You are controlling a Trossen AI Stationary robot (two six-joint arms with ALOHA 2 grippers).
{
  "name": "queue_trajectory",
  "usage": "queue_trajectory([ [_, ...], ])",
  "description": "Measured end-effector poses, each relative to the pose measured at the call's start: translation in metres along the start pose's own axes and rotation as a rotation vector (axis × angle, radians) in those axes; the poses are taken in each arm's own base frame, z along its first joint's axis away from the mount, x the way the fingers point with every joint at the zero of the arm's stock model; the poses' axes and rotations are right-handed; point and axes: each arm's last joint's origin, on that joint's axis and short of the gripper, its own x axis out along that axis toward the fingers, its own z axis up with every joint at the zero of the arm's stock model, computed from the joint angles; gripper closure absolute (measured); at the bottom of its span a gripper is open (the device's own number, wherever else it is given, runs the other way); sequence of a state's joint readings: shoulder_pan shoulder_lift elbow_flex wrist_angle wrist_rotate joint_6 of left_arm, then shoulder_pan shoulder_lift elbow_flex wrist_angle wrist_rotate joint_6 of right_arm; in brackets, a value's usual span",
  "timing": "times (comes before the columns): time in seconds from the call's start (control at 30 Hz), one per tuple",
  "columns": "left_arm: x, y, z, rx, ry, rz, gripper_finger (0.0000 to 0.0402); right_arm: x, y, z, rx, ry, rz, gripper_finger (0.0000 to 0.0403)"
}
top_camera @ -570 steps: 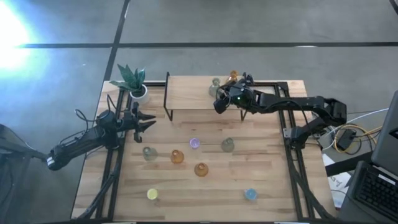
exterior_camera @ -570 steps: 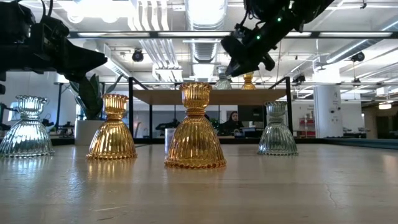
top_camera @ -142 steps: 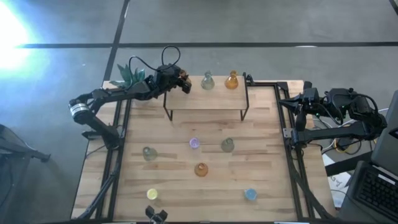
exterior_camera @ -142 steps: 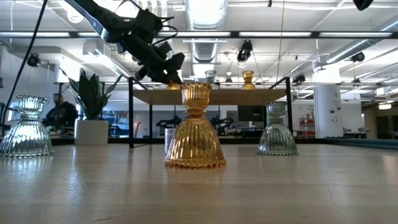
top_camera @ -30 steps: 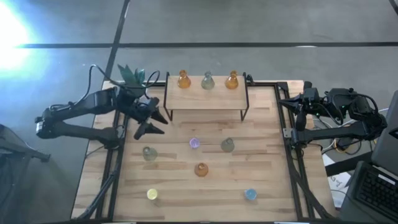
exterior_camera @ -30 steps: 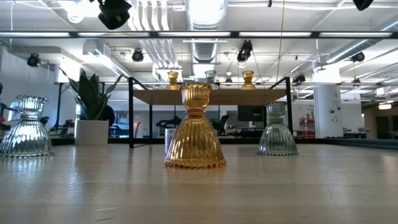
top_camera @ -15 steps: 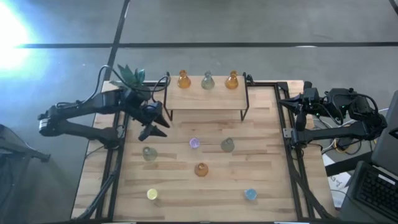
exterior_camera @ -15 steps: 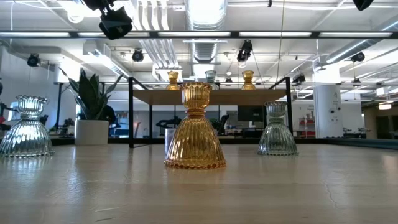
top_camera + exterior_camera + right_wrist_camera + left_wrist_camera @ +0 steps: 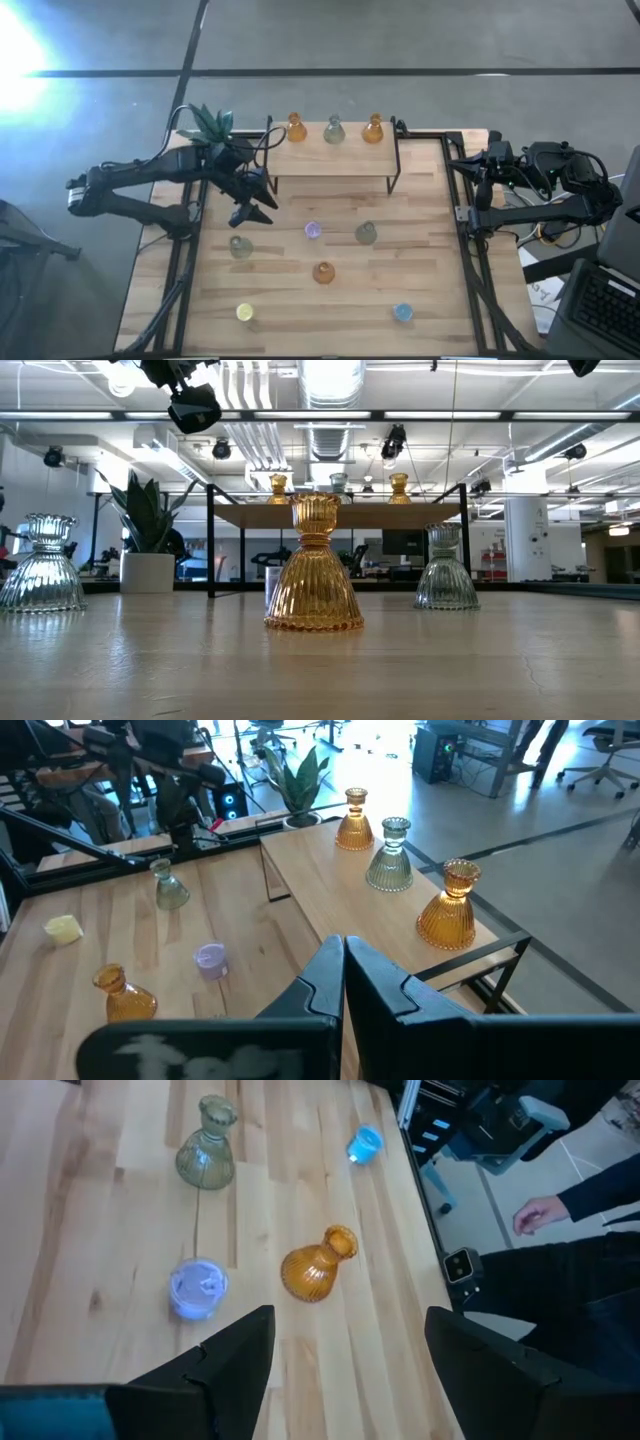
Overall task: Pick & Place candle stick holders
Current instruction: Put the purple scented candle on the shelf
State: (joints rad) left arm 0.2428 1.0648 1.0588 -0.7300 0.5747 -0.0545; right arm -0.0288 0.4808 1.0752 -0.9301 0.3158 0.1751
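Note:
Three candle stick holders stand on the raised shelf: amber, grey-green, amber. Six more stand on the table: purple, grey-green, grey, amber, yellow and blue. My left gripper hovers open above the table's left part, just in front of the shelf's left leg and above the grey holder, with nothing between its fingers. My right gripper waits shut at the table's right edge.
A potted green plant stands at the far left corner, close behind my left arm. The shelf's black legs stand beside my left gripper. A person's hand shows beyond the table's edge.
My left gripper has moved from beside the plant toward the table's right, out over the wood in front of the shelf's left leg, and has risen a little. An amber holder has moved from the table to the shelf's left end.

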Motion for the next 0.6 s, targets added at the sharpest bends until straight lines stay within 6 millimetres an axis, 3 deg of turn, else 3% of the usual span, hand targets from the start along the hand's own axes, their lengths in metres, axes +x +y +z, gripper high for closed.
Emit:
queue_trajectory([
  [0.6, 0.006, 0.005, 0.011, -0.086, -0.082, 0.054, 0.0140, 0.000, 0.000, 0.000, 0.000, 0.000, 0.000, 0.0394],
])
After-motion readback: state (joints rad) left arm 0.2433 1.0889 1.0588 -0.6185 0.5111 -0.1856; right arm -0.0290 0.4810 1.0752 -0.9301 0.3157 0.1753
